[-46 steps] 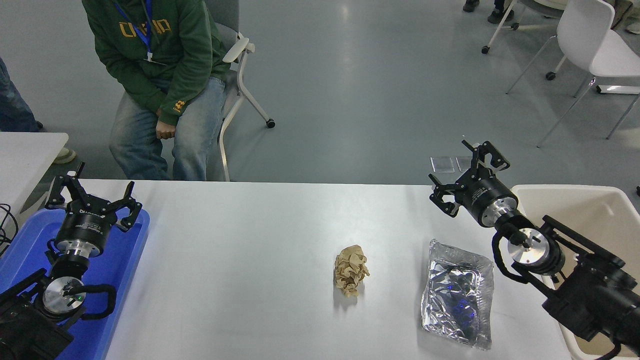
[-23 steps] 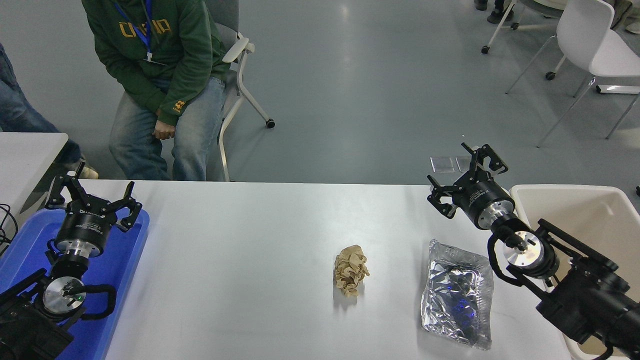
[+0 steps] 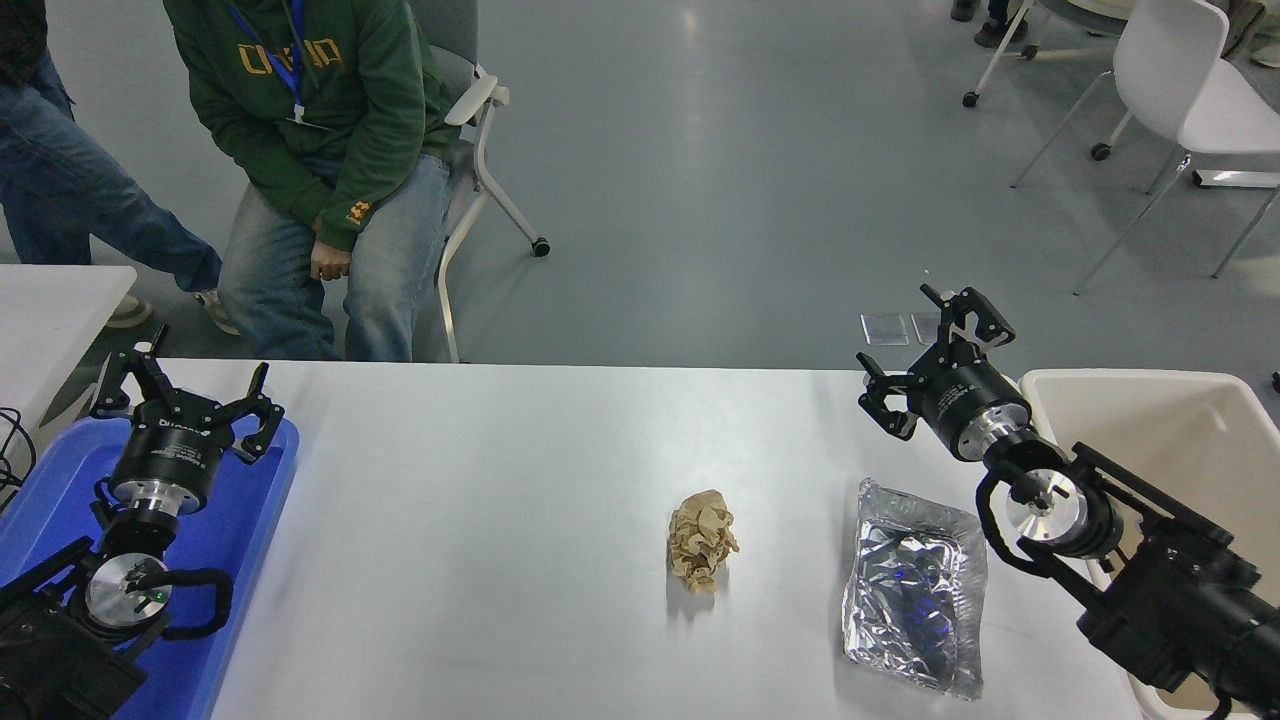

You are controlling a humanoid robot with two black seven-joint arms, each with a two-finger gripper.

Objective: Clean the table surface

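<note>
Change since a second ago: your right arm has shifted only a little, its gripper staying near the far right edge of the table; a second person's legs have stepped in at the top left, and nothing on the table has moved.
Right gripper (image 3: pixel 935 362): you have it raised over the far right part of the table surface (image 3: pixel 480 520), fingers spread wide, holding nothing, pointing away from you toward the floor beyond.
Left gripper (image 3: pixel 185 392): parked at the lower left over the blue tray (image 3: pixel 245 520), fingers also spread wide and empty.
Table surface: the wide white top fills the lower half of your view, from the blue tray at the left to the beige bin (image 3: pixel 1190 420) at the right.
Crumpled brown paper (image 3: pixel 703 540): lies near the middle of the table, well apart from both grippers.
Foil wrapper (image 3: pixel 915 590): lies flat to the right of the paper, nearer you than the right gripper and just left of the right arm.
Beige bin: sits against the table's right end, partly hidden by your right arm.
People: one in a green hoodie (image 3: pixel 310 90) sits on a chair at the far side; another stands at the top left, only jeans showing.
Small white table (image 3: pixel 50 300): its corner shows at the left edge.
</note>
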